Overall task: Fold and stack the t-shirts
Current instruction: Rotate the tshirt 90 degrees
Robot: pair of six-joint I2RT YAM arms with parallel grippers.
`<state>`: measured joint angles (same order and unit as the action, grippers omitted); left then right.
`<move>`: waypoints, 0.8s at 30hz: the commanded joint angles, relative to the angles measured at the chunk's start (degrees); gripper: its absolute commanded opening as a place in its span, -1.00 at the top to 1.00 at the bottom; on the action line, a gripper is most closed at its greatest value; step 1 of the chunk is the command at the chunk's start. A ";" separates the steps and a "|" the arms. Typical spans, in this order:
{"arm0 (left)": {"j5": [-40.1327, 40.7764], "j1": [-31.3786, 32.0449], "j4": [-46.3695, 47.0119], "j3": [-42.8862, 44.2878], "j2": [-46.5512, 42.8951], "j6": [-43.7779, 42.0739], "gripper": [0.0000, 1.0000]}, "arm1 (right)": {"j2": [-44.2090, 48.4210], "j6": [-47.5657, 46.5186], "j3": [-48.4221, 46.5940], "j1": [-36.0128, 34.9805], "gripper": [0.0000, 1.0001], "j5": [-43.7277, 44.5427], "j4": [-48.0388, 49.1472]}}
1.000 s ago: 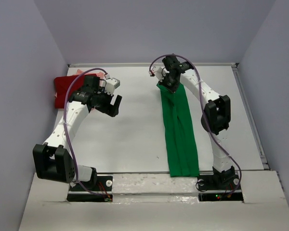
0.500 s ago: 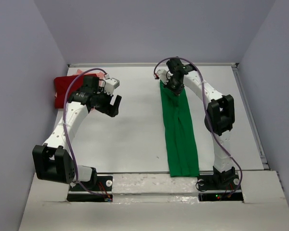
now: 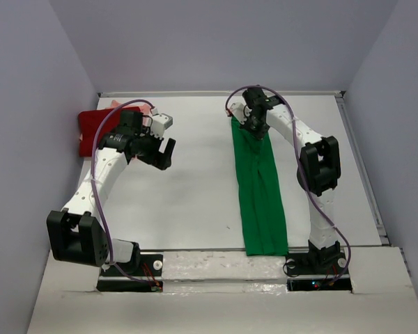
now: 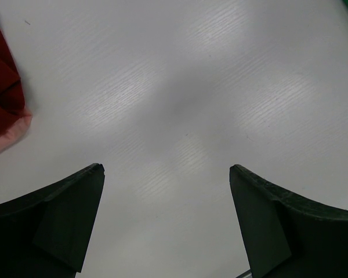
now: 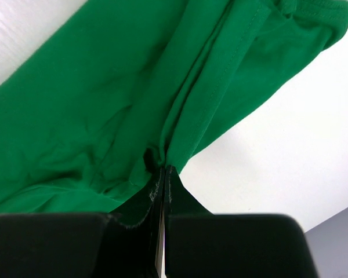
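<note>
while the right gripper clamps the far end of one green t-shirt, a long strip on the table, left gripper hangs spread and empty; one dark red t-shirt overlies one pink t-shirt, far left.

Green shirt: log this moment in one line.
right gripper: shut on green shirt far end | left gripper: open, empty | red shirt: far left
</note>
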<state>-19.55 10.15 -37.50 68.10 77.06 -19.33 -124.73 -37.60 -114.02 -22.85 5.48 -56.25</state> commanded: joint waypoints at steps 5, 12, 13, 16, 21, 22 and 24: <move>-1.37 -0.48 0.23 -0.86 -2.70 0.26 -0.98 | 2.56 -0.28 4.50 0.97 1.00 5.68 4.74; -1.45 -0.66 0.05 -0.86 -2.88 0.26 -0.98 | 0.45 0.86 5.73 2.54 1.00 9.81 6.68; -1.45 -0.57 0.05 -0.86 -2.88 0.26 -0.98 | 0.28 1.13 5.82 2.55 1.00 10.17 6.68; -1.63 -0.57 0.14 -0.86 -2.79 0.26 -0.98 | 0.54 1.39 6.70 2.55 1.00 11.57 6.68; -2.07 -0.57 0.14 -0.51 -2.26 0.26 -0.98 | 0.71 1.83 8.81 3.08 1.00 12.46 6.77; -2.16 -0.66 0.23 -0.59 -2.35 0.26 -0.98 | 0.63 2.09 9.42 3.60 1.00 12.28 6.77; -2.16 -0.57 0.14 -0.68 -2.35 0.35 -0.98 | 0.28 2.18 9.86 3.60 1.00 11.93 6.85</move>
<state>-20.51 9.87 -37.50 67.83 76.20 -19.33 -124.86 -36.21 -105.03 -19.81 16.10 -50.72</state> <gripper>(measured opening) 0.989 0.010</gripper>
